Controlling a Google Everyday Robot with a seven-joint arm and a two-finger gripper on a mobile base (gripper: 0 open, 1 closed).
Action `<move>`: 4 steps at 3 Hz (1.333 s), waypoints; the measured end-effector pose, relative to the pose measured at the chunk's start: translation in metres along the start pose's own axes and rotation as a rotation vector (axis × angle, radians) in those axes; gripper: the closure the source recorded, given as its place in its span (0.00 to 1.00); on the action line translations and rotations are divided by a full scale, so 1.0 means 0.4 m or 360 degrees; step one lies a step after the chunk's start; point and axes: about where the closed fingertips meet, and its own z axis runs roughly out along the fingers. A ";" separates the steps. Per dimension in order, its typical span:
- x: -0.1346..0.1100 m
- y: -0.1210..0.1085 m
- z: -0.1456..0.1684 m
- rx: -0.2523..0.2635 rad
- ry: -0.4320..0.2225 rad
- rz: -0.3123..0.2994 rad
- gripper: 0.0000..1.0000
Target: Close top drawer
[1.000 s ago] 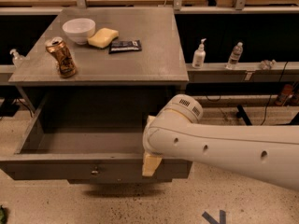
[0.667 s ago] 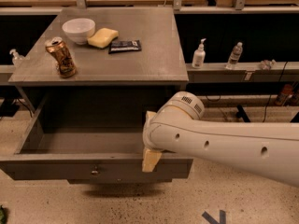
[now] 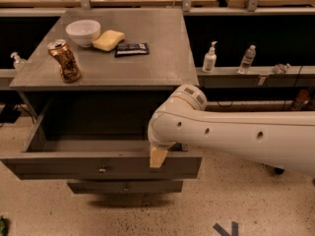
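Observation:
The top drawer [image 3: 59, 167] of the grey metal cabinet stands pulled far out, and what shows of its inside is empty. Its flat front panel has a small round knob [image 3: 102, 169] at centre. My gripper [image 3: 158, 157] hangs at the end of the white arm [image 3: 231, 136], which comes in from the right. Only its tan tip shows, against the top edge of the drawer's front panel, right of the knob. The arm hides the rest of the gripper.
A shorter drawer front [image 3: 125, 186] sits just below. The cabinet top [image 3: 157, 65] holds a crushed can [image 3: 64, 60], a white bowl [image 3: 82, 32], a yellow sponge [image 3: 109, 40] and a dark packet [image 3: 131, 49]. Bottles [image 3: 210, 58] stand on a ledge at right.
The drawer front has slid a little inward toward the cabinet, and my gripper tip has moved with it. The things on the cabinet top have not moved.

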 end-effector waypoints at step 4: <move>0.006 -0.144 0.063 -0.0012 0.0085 0.0073 0.29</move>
